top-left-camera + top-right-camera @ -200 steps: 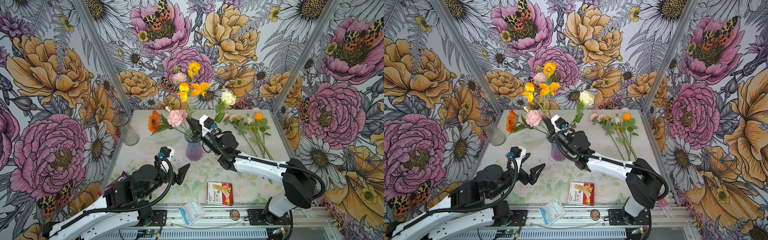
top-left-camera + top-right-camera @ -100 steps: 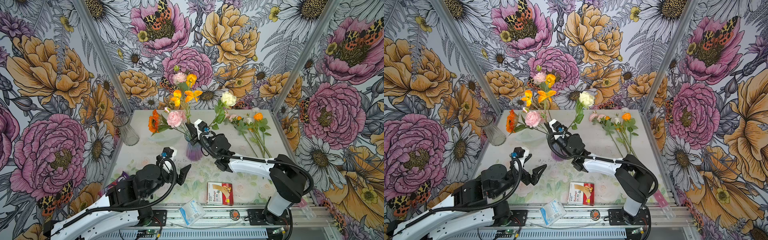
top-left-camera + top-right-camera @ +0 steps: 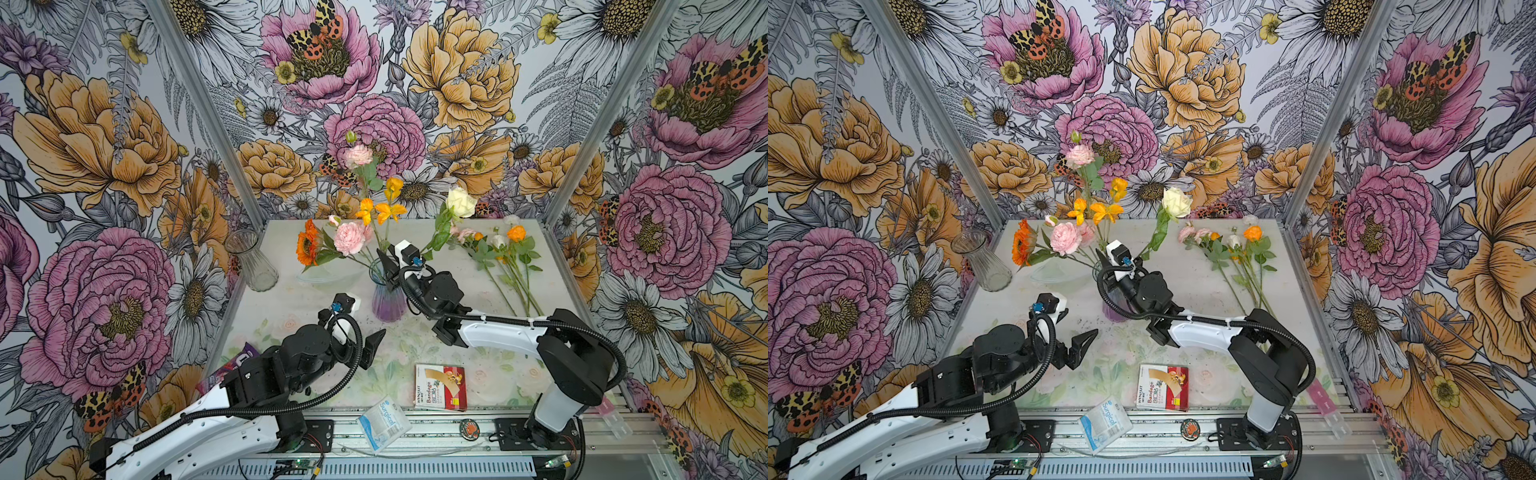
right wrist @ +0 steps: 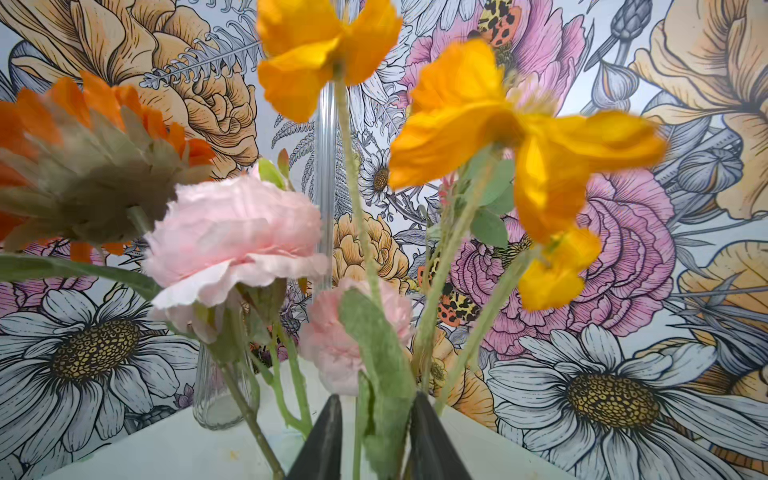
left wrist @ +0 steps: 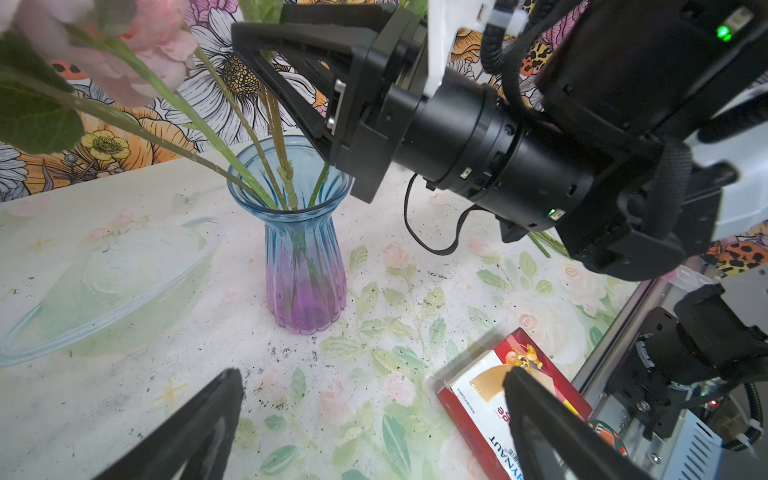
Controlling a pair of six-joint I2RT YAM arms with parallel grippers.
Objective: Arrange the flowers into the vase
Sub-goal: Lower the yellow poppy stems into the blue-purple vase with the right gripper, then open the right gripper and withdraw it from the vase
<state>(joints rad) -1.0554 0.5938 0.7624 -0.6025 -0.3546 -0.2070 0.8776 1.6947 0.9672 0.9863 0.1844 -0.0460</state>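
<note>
In both top views the blue-to-purple ribbed glass vase (image 3: 386,301) stands upright near the middle of the flower-printed counter (image 3: 291,320). Several long green-stemmed flowers (image 3: 348,239) (pink, orange and cream heads) fan out of it. More of them lie flat by the counter's far right corner. The right jaws sit at the vase's mouth. The left jaws hang spread wide over the counter's near left part, holding nothing.

The left wrist view shows the stems standing inside the vase, with the right jaws just above its rim.

In the right wrist view the right jaws stand a little apart — wider than the thin green stem that runs between them.
</note>
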